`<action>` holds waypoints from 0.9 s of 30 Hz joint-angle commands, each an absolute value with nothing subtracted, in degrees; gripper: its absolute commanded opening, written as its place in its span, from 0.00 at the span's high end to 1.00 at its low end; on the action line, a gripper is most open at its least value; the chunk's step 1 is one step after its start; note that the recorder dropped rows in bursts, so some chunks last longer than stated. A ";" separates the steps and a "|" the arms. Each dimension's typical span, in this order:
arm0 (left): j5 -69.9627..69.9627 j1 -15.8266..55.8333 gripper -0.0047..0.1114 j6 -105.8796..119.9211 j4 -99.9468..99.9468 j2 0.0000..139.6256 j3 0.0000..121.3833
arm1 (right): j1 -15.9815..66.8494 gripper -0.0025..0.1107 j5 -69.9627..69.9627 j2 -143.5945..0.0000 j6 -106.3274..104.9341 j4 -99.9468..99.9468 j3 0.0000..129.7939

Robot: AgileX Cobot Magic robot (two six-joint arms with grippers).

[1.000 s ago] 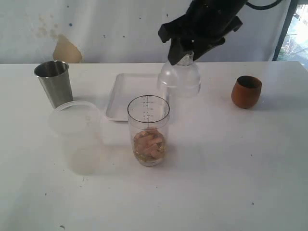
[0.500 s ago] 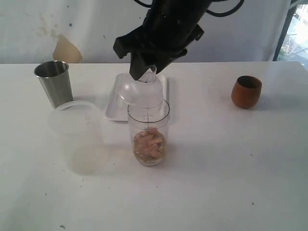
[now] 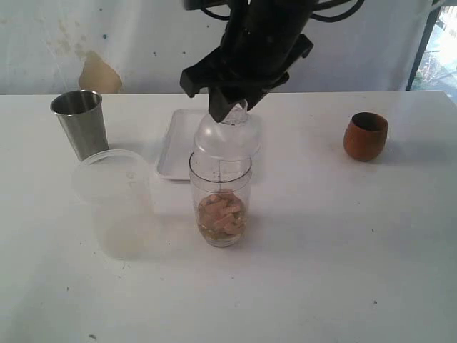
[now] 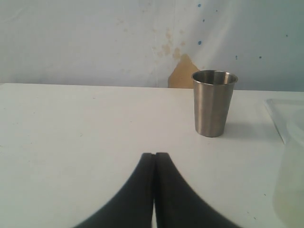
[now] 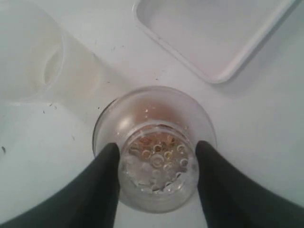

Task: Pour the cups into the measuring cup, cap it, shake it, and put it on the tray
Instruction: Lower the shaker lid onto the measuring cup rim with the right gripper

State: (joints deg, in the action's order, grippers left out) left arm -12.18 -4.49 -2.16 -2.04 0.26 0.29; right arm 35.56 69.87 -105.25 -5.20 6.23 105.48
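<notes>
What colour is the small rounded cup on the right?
Reddish brown; the rounded cup shows best in the exterior view.

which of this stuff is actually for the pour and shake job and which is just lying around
For the job:
- measuring cup
- cap, held by the right gripper over the measuring cup
- steel tumbler
- wooden cup
- tray

Just lying about:
- frosted tub
- tan patch on the wall

Frosted plastic tub (image 3: 114, 204) upright on white table (image 3: 343, 271).
</notes>
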 commanded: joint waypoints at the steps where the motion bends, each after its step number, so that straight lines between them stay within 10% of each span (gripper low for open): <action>1: -11.61 -4.45 0.96 -2.27 -1.33 0.00 0.00 | 35.56 0.98 69.96 -105.21 -4.66 5.51 105.91; 27: -11.61 -4.45 0.96 -2.27 -1.33 0.00 0.00 | 35.56 0.98 67.92 -107.56 -6.01 8.35 105.91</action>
